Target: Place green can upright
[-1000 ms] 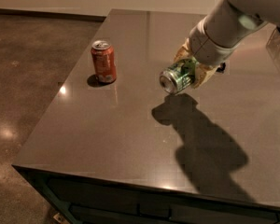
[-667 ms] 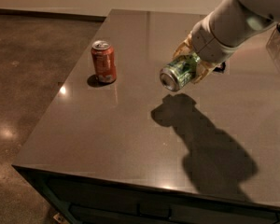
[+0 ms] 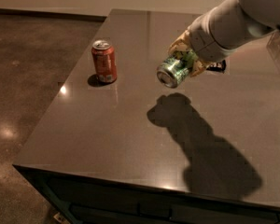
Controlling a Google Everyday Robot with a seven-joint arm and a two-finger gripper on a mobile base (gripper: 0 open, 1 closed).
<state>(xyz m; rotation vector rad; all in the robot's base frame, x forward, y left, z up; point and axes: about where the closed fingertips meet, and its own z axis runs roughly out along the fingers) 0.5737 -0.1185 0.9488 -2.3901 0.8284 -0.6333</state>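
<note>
The green can point(image 3: 174, 70), green and silver-white, is held on its side in the air above the dark table point(image 3: 112, 139), its silver end pointing down-left toward the camera. My gripper point(image 3: 185, 56) is shut on the green can, its yellowish fingers wrapped around the can's body, and the white arm comes in from the upper right. The can's shadow falls on the table below it, so the can hangs clear of the surface.
An orange-red soda can point(image 3: 104, 61) stands upright on the table's left part. A small dark object point(image 3: 217, 66) lies on the table behind my gripper. The table's left and front edges drop to a brown floor point(image 3: 23, 73).
My gripper has lifted the green can slightly higher and moved it a little back, and its shadow has shifted with it. The orange-red can has not moved.
</note>
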